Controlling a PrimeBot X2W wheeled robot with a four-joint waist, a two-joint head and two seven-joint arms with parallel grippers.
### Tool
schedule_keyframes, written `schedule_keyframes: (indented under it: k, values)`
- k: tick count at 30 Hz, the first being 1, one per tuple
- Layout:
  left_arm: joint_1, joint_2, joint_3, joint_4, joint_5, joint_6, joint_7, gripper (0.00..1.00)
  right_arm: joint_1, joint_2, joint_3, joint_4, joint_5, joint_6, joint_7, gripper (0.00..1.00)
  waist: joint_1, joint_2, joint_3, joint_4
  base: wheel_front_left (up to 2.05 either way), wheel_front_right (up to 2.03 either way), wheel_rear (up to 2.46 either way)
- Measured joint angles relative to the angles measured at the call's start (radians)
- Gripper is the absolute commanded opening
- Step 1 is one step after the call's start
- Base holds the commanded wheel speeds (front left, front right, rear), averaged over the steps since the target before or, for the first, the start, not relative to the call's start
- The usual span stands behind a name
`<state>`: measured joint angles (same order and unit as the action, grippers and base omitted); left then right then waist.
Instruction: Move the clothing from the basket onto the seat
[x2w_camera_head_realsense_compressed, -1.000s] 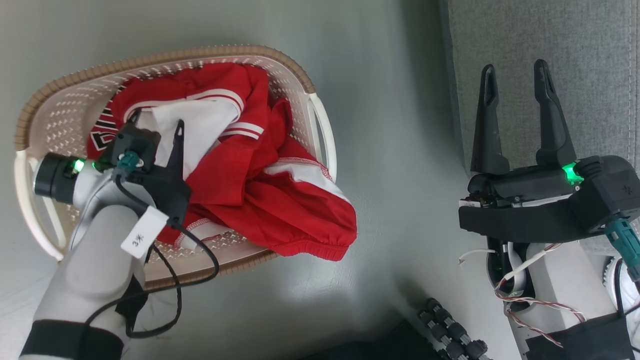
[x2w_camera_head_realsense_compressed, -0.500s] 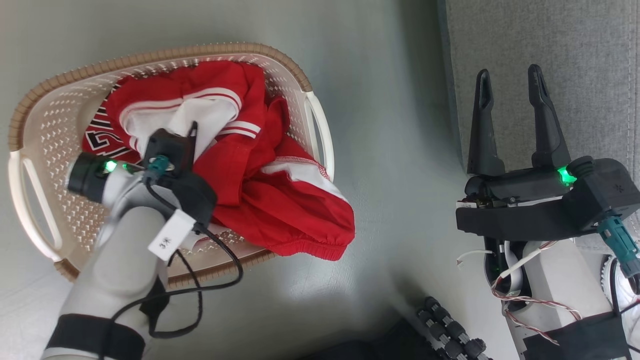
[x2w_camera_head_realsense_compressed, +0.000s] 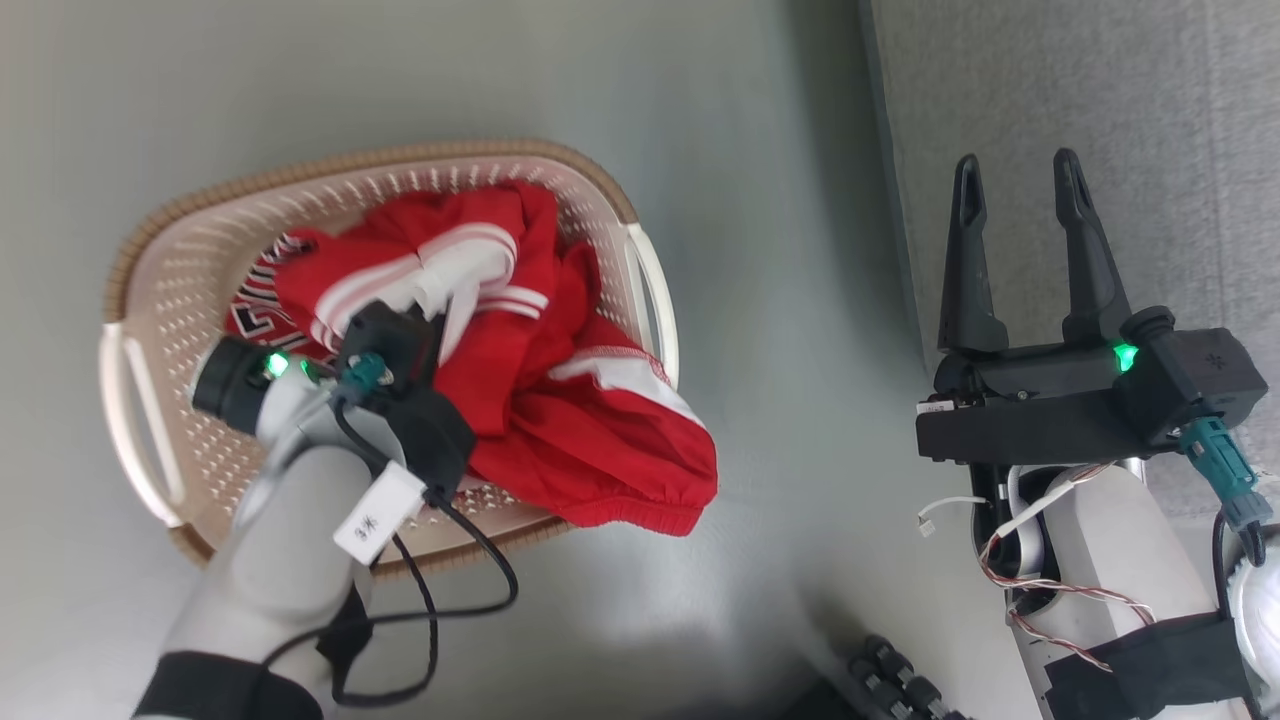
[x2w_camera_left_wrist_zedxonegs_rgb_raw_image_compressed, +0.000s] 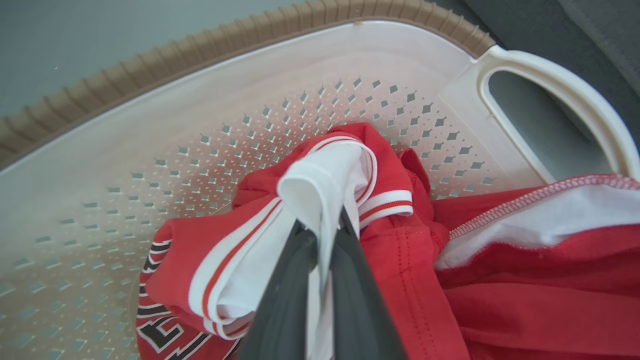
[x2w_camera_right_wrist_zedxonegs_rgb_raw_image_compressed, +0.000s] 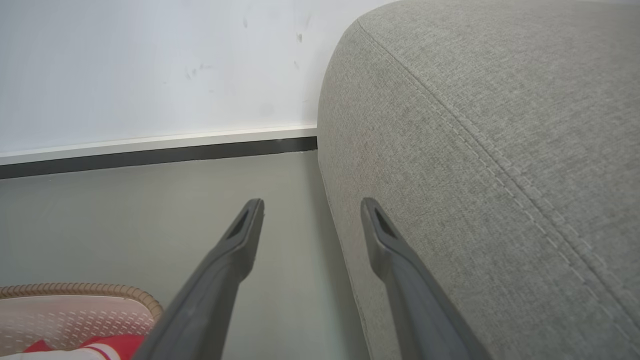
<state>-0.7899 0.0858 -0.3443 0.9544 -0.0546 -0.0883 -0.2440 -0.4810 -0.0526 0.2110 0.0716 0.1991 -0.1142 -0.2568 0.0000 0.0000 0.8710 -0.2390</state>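
Observation:
The red clothing (x2w_camera_head_realsense_compressed: 560, 400) with white trim lies heaped in the cream basket (x2w_camera_head_realsense_compressed: 180, 300) on the floor, one part spilling over the near rim. In the left wrist view my left gripper (x2w_camera_left_wrist_zedxonegs_rgb_raw_image_compressed: 327, 227) is shut on a white fold of the clothing (x2w_camera_left_wrist_zedxonegs_rgb_raw_image_compressed: 320, 185), the fabric pinched and bunched up between the fingers. From the head view the left gripper (x2w_camera_head_realsense_compressed: 445, 305) is over the pile. My right gripper (x2w_camera_head_realsense_compressed: 1015, 170) stands open and bare by the edge of the grey seat (x2w_camera_head_realsense_compressed: 1150, 120). The right wrist view shows the right gripper (x2w_camera_right_wrist_zedxonegs_rgb_raw_image_compressed: 310, 207) beside the seat (x2w_camera_right_wrist_zedxonegs_rgb_raw_image_compressed: 500, 150).
The basket rim (x2w_camera_left_wrist_zedxonegs_rgb_raw_image_compressed: 150, 65) is brown and ribbed, with a white handle (x2w_camera_left_wrist_zedxonegs_rgb_raw_image_compressed: 565, 95) toward the seat. Grey floor (x2w_camera_head_realsense_compressed: 780, 250) separates the basket from the seat. A white wall with a dark skirting (x2w_camera_right_wrist_zedxonegs_rgb_raw_image_compressed: 150, 160) runs behind. A black cable (x2w_camera_head_realsense_compressed: 470, 590) hangs off my left arm.
My left gripper went from open to shut on the white fold of clothing, bunching it upward. The head camera shifted, so the basket sits lower in view. The right gripper stayed open.

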Motion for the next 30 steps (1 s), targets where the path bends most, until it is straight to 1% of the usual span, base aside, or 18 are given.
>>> schedule_keyframes:
  k: [8, 12, 21, 30]
  values:
    - [0.041, -0.021, -0.03, -0.036, -0.007, -0.018, -0.006, 0.0, 0.007, 0.0, -0.017, 0.065, 0.0, 0.004, 0.0, 1.0, 0.0, -0.0001, -0.096, 0.027, 0.0, 0.0, 0.0]
    - [0.047, -0.024, -0.03, -0.094, -0.024, -0.024, -0.006, 0.0, 0.021, 0.0, -0.023, 0.095, 0.0, 0.011, 0.0, 1.0, -0.0001, 0.0, -0.15, 0.046, 0.0, 0.0, 0.0]
    - [0.063, -0.031, -0.042, -0.212, -0.067, -0.035, -0.006, 0.0, 0.021, -0.003, -0.028, 0.165, -0.006, 0.044, 0.0, 1.0, -0.0002, -0.0001, -0.278, 0.094, 0.0, 0.0, 0.0]
    - [0.082, -0.032, -0.031, -0.315, -0.115, -0.036, -0.006, 0.0, 0.026, -0.003, -0.024, 0.234, -0.006, 0.067, 0.0, 1.0, -0.0002, 0.0, -0.413, 0.132, 0.0, 0.0, 0.0]
